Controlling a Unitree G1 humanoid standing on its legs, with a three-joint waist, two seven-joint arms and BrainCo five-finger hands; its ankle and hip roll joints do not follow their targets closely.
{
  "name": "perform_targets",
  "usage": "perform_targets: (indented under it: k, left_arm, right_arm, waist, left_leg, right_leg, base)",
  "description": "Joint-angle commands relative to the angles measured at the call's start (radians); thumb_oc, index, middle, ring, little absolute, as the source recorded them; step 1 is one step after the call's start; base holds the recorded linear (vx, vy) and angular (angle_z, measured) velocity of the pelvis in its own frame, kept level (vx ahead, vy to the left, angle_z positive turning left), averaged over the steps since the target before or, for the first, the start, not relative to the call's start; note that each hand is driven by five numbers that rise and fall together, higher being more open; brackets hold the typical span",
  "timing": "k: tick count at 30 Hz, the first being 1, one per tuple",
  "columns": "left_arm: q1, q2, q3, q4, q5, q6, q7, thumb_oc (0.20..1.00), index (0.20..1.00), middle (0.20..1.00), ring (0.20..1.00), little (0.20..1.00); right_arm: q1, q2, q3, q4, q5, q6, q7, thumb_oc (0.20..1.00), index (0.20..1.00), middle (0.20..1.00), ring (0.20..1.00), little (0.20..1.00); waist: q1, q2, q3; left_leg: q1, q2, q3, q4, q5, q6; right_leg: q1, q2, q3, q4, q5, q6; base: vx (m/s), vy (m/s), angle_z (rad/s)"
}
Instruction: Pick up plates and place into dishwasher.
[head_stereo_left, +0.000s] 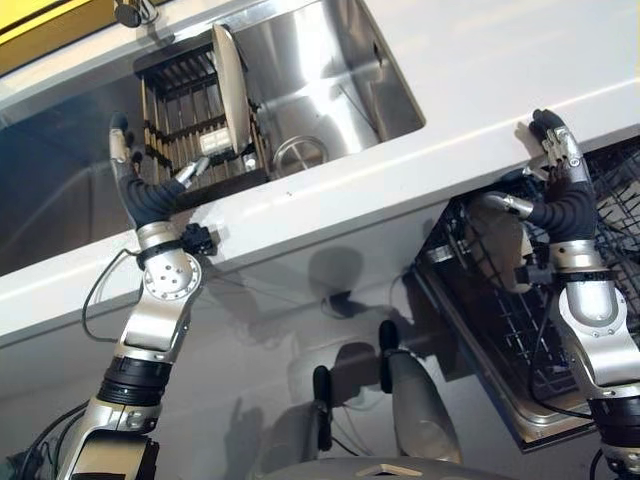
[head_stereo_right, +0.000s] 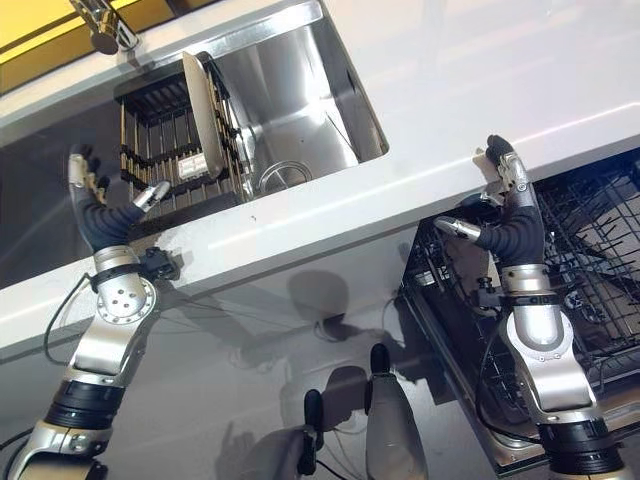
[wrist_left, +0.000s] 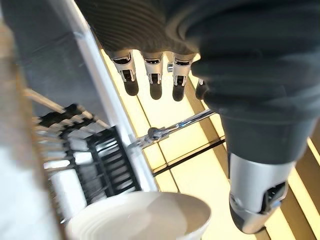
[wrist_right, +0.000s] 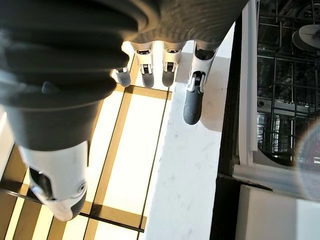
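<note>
A white plate (head_stereo_left: 232, 90) stands on edge in a black dish rack (head_stereo_left: 180, 120) inside the steel sink (head_stereo_left: 330, 60). The left wrist view shows the same plate (wrist_left: 145, 217) past the fingers. My left hand (head_stereo_left: 150, 195) is raised just in front of the rack, open and holding nothing, its thumb pointing toward the rack's lower edge. My right hand (head_stereo_left: 565, 195) is open and empty too, held up at the counter's front edge above the dishwasher's pulled-out wire rack (head_stereo_right: 600, 250). A round pale shape (head_stereo_left: 495, 250) lies in that rack beside the right hand.
A white counter (head_stereo_left: 480, 90) runs around the sink, its front edge between my left hand and me. A faucet (head_stereo_right: 105, 25) stands at the middle of the sink's far edge. The sink drain (head_stereo_left: 297, 155) sits right of the dish rack. The dishwasher's open door (head_stereo_left: 520, 420) juts out lower right.
</note>
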Motion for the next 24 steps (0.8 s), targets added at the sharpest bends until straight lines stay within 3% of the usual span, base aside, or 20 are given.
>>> perform_targets:
  k: [1, 20, 24]
  left_arm:
    - [-0.094, 0.031, -0.028, 0.017, 0.017, 0.004, 0.021, 1.000, 1.000, 1.000, 1.000, 1.000]
    - [-0.407, 0.060, -0.185, 0.293, 0.224, 0.128, 0.167, 1.000, 1.000, 1.000, 1.000, 1.000]
    - [-0.463, 0.060, -0.211, 0.346, 0.261, 0.122, 0.177, 1.000, 1.000, 1.000, 1.000, 1.000]
  right_arm:
    - [-0.036, 0.025, 0.067, 0.020, -0.009, -0.004, -0.008, 1.000, 1.000, 1.000, 1.000, 1.000]
    - [-0.182, -0.014, 0.167, 0.082, 0.016, 0.022, 0.007, 1.000, 1.000, 1.000, 1.000, 1.000]
    - [-0.198, -0.021, 0.173, 0.086, 0.025, 0.024, 0.020, 1.000, 1.000, 1.000, 1.000, 1.000]
  waist:
    - [0.014, -0.010, 0.055]
    - [-0.067, -0.006, 0.095]
    - [-0.083, -0.008, 0.104]
  left_leg:
    - [0.176, -0.023, -0.032, -0.111, -0.040, 0.071]
    - [0.126, -0.036, 0.018, -0.075, -0.026, 0.064]
    - [0.112, -0.040, 0.029, -0.064, -0.026, 0.064]
  right_leg:
    - [-0.172, 0.034, 0.084, -0.011, 0.158, 0.127]
    - [-0.203, 0.061, 0.130, 0.011, 0.156, 0.102]
    - [-0.212, 0.070, 0.141, 0.018, 0.154, 0.096]
  base:
    - [0.00, 0.000, 0.00]
    - [0.03, 0.022, -0.06]
    - [0.03, 0.030, -0.07]
